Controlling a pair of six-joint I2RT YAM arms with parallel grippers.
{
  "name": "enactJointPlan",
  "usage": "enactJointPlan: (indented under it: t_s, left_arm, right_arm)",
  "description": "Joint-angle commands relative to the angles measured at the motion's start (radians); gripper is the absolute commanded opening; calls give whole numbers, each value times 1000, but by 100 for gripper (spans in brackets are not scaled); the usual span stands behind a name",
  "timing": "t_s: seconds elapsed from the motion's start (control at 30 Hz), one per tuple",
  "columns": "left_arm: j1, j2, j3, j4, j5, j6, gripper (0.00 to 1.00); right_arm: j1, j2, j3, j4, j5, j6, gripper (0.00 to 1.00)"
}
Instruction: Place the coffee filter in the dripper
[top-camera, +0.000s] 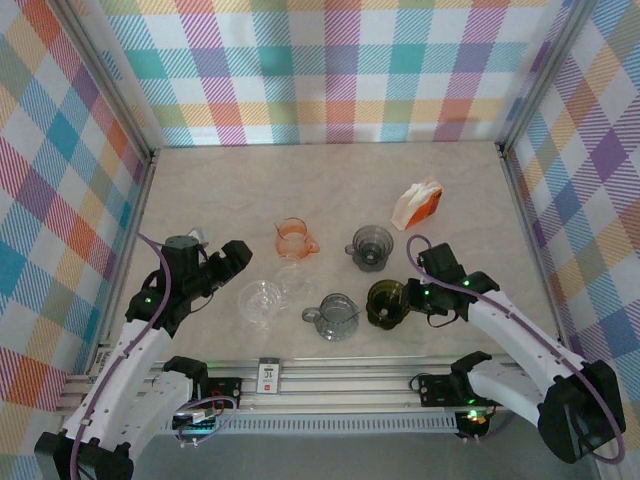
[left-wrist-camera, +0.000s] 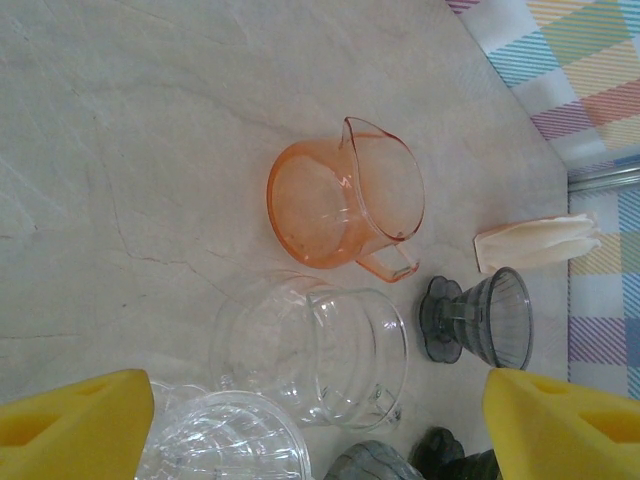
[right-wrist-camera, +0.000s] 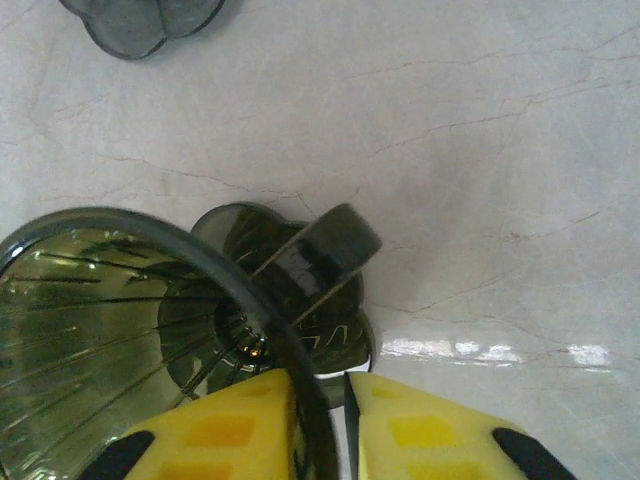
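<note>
The white coffee filters stand in an orange holder at the back right, also seen as a pale stack of filters. A dark olive dripper sits right of centre, with ribbed inner walls and a handle. My right gripper is closing on this dripper's rim, one yellow finger inside and one outside. My left gripper hangs open at the left, its yellow fingers wide apart above the clear glassware and holding nothing.
An orange pitcher, a grey dripper, a clear dripper, a clear glass server and a grey pitcher crowd the table's middle. Checked walls enclose the marbled tabletop.
</note>
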Motion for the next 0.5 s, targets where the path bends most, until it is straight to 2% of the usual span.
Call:
enactJointPlan:
  t_s: [0.0, 0.13, 0.33, 0.47]
  left_arm:
    - [-11, 1, -3, -25, 13, -6, 87]
    - [-11, -1, 1, -30, 13, -7, 88]
    - [-11, -12, 5, -34, 19, 0, 93]
    - [-11, -22, 12, -40, 19, 6, 100]
  right_arm:
    - [6, 8, 9, 3, 3, -6, 16]
    - [7, -7, 38, -21, 32, -9, 0]
    - [5, -55, 139, -95, 72, -46, 0]
    - [5, -60, 242, -139, 36, -91, 0]
